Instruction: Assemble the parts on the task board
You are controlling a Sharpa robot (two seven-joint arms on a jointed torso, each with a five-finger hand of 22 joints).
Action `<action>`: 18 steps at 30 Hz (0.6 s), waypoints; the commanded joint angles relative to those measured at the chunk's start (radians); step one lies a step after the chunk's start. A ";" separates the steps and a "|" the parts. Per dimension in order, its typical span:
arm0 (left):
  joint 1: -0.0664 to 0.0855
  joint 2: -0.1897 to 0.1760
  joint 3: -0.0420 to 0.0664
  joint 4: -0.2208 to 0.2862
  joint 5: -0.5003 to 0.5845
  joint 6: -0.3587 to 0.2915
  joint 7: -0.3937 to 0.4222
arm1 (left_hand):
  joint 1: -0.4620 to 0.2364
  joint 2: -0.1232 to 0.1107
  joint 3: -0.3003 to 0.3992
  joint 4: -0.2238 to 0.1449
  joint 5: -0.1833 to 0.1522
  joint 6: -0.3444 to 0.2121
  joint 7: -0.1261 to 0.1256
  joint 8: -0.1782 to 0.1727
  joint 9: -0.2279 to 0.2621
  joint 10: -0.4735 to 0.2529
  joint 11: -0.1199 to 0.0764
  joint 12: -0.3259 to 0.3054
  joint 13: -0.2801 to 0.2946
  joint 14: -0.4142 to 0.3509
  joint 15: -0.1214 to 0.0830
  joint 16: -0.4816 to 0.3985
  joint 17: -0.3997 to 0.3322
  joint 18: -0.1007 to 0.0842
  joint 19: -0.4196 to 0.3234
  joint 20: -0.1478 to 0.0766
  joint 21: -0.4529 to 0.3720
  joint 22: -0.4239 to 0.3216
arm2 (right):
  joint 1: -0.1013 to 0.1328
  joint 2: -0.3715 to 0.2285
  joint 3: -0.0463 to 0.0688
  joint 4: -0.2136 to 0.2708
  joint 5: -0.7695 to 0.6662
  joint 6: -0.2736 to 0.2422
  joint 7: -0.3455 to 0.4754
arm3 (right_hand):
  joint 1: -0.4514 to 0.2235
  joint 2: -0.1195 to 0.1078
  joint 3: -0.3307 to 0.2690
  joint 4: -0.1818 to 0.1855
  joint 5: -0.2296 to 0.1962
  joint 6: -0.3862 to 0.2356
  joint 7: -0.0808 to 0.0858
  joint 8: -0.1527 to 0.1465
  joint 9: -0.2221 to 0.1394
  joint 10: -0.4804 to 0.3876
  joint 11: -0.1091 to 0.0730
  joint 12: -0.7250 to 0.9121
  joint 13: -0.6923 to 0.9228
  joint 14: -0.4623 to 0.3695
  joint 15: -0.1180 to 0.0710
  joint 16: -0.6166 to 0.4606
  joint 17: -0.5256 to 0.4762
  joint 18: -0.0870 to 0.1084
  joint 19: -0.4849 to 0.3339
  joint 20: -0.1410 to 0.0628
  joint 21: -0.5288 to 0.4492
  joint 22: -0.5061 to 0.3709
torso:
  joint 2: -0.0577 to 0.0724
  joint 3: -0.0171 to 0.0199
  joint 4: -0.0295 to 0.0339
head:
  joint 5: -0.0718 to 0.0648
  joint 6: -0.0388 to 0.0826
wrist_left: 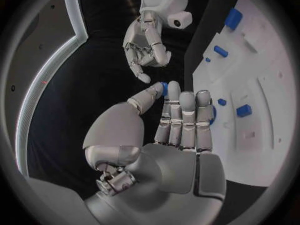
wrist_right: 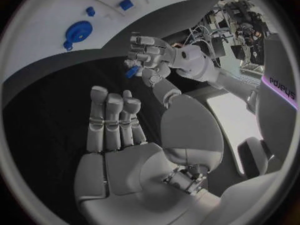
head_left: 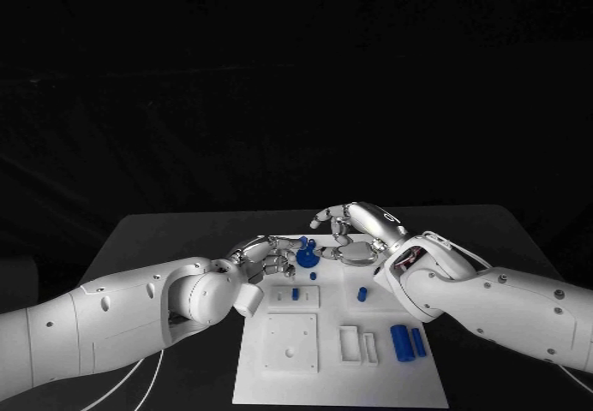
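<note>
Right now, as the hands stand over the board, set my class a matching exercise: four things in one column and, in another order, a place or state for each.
Things:
1. left hand
2. right hand
3. round part
4. two bars

Places or states:
A. side by side near the board's right edge
B. open, holding nothing
C. lying at the board's far end, between the hands
D. pinching a small part

Pairs: 1-D, 2-B, 3-C, 4-A
</note>
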 commanded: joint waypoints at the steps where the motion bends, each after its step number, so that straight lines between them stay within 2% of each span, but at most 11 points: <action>1: -0.005 0.001 0.000 0.007 0.063 -0.052 0.100 | -0.013 -0.002 0.000 -0.006 0.002 0.000 -0.009 0.006 0.005 -0.006 -0.011 0.060 0.025 -0.013 -0.034 0.029 0.007 -0.015 0.010 -0.094 0.019 0.023 | -0.001 0.013 0.000 -0.012 -0.065 -0.114 -0.076 | -0.003 -0.017 -0.014 0.000 -0.010 0.009 0.000 0.002 0.001 -0.005 -0.002 0.003 0.004 0.000 -0.002 0.005 0.005 0.030 -0.001 -0.001 0.012 0.017 | 0.000 0.0005 0.0009 | 0.002 0.007; 4: -0.006 0.002 0.000 0.006 0.063 -0.051 0.103 | -0.014 -0.001 -0.001 -0.010 0.001 -0.001 -0.014 0.007 0.004 -0.001 -0.018 0.110 0.043 -0.004 -0.042 0.063 0.016 -0.013 0.019 -0.103 0.040 0.024 | -0.002 0.019 0.001 -0.018 -0.071 -0.136 -0.092 | -0.008 -0.022 -0.024 0.002 -0.012 0.014 -0.002 0.004 0.003 -0.004 -0.004 0.008 0.008 0.005 -0.003 0.014 0.011 0.030 0.006 -0.004 0.020 0.018 | -0.001 -0.0006 0.0019 | 0.002 0.011; 8: -0.007 0.001 0.000 0.010 0.061 -0.049 0.104 | -0.012 0.001 -0.007 -0.017 0.000 -0.001 -0.022 0.007 0.002 0.019 -0.029 0.206 0.079 0.019 -0.057 0.135 0.039 -0.004 0.048 -0.120 0.095 0.025 | -0.002 0.027 0.001 -0.019 -0.075 -0.132 -0.107 | -0.012 -0.024 -0.032 0.003 -0.023 0.023 -0.005 0.008 0.005 0.000 -0.007 0.018 0.016 0.012 -0.006 0.026 0.018 0.030 0.016 -0.009 0.031 0.019 | 0.001 -0.0012 0.0016 | 0.001 0.015; 9: -0.007 0.001 0.000 0.011 0.059 -0.048 0.105 | -0.012 -0.003 -0.012 -0.020 0.000 -0.001 -0.024 0.006 0.001 0.034 -0.033 0.251 0.099 0.033 -0.063 0.163 0.047 0.000 0.063 -0.127 0.117 0.026 | -0.003 0.030 0.001 -0.020 -0.075 -0.123 -0.109 | -0.013 -0.024 -0.033 0.004 -0.025 0.026 -0.006 0.009 0.006 0.001 -0.008 0.021 0.018 0.013 -0.007 0.028 0.020 0.030 0.018 -0.010 0.034 0.019 | 0.001 -0.0011 0.0011 | 0.003 0.015; 11: -0.008 0.001 0.000 0.014 0.059 -0.046 0.109 | -0.008 0.004 -0.010 -0.021 0.002 0.002 -0.027 0.003 -0.001 0.041 -0.038 0.311 0.129 0.047 -0.066 0.200 0.059 0.009 0.083 -0.136 0.149 0.025 | -0.004 0.037 0.001 -0.022 -0.075 -0.112 -0.110 | -0.014 -0.025 -0.034 0.004 -0.025 0.030 -0.007 0.011 0.008 0.002 -0.009 0.023 0.020 0.014 -0.008 0.031 0.021 0.030 0.020 -0.012 0.037 0.018 | 0.002 -0.0016 0.0012 | 0.002 0.015; 14: -0.009 0.003 0.000 0.014 0.059 -0.047 0.114 | -0.009 0.004 -0.015 -0.023 -0.002 0.004 -0.029 -0.003 -0.005 0.056 -0.039 0.406 0.183 0.067 -0.070 0.254 0.080 0.023 0.110 -0.141 0.193 0.025 | -0.013 0.044 0.001 -0.022 -0.078 -0.102 -0.111 | -0.019 -0.024 -0.037 0.004 -0.026 0.037 -0.010 0.015 0.011 0.002 -0.012 0.027 0.023 0.016 -0.011 0.035 0.024 0.030 0.022 -0.014 0.041 0.018 | 0.002 -0.0018 0.0001 | 0.003 0.017; 18: -0.009 0.006 0.001 0.015 0.059 -0.037 0.122 | -0.012 0.005 -0.014 -0.020 -0.002 0.005 -0.029 -0.009 -0.007 0.063 -0.039 0.471 0.222 0.079 -0.070 0.285 0.091 0.038 0.123 -0.141 0.226 0.023 | -0.023 0.058 0.001 -0.026 -0.087 -0.101 -0.119 | -0.025 -0.026 -0.042 0.004 -0.025 0.045 -0.013 0.020 0.017 0.004 -0.015 0.034 0.030 0.018 -0.014 0.042 0.029 0.030 0.025 -0.018 0.050 0.019 | 0.002 -0.0009 0.0001 | 0.004 0.017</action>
